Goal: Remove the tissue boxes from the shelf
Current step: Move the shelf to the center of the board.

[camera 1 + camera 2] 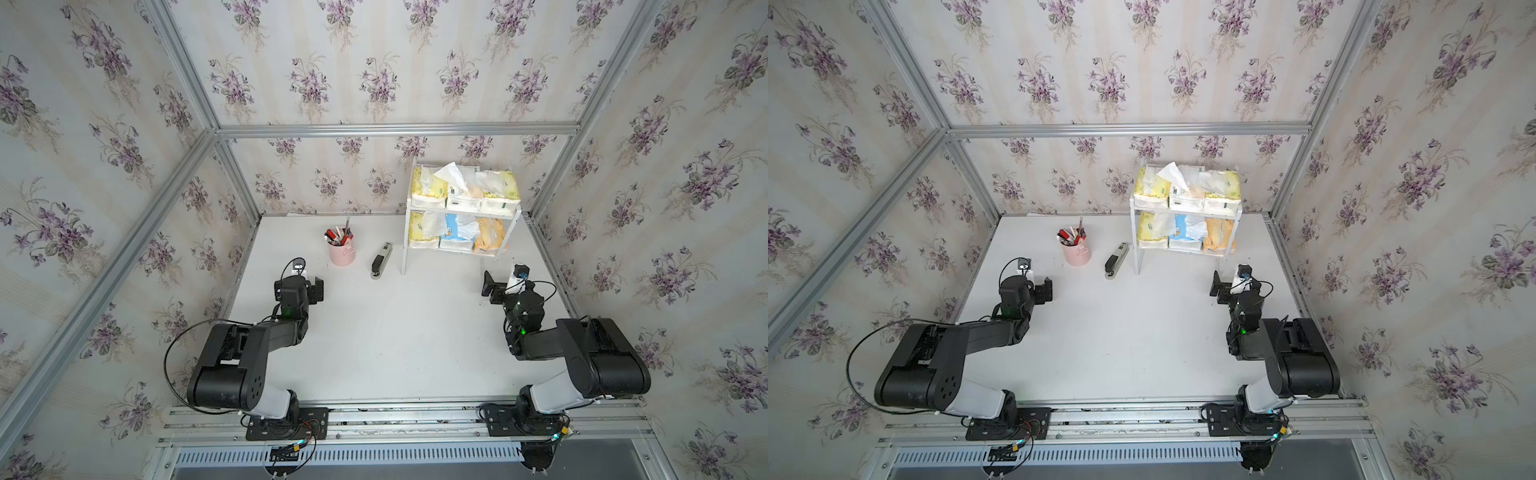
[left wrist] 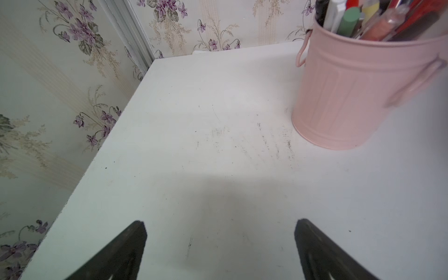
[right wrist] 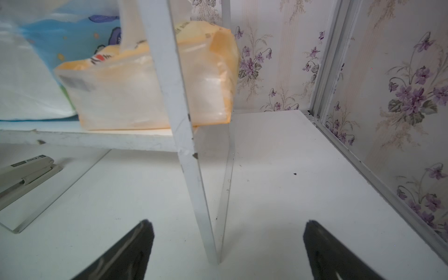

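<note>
The shelf [image 1: 469, 212], one only, stands at the back of the worktop [image 1: 395, 332] on the right arm's side. It carries six tissue boxes [image 1: 463, 199], three per tier: three yellow, one white, one blue, one orange. They look light, soft and slippery, so pinch across the narrow body, clear of loose tissue. The left gripper [image 2: 219, 242] and right gripper [image 3: 228, 242] both gape wide, empty.

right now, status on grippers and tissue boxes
Open and empty: left gripper, right gripper. Six tissue boxes on shelf, untouched. Its side panel just ahead of right gripper.
</note>
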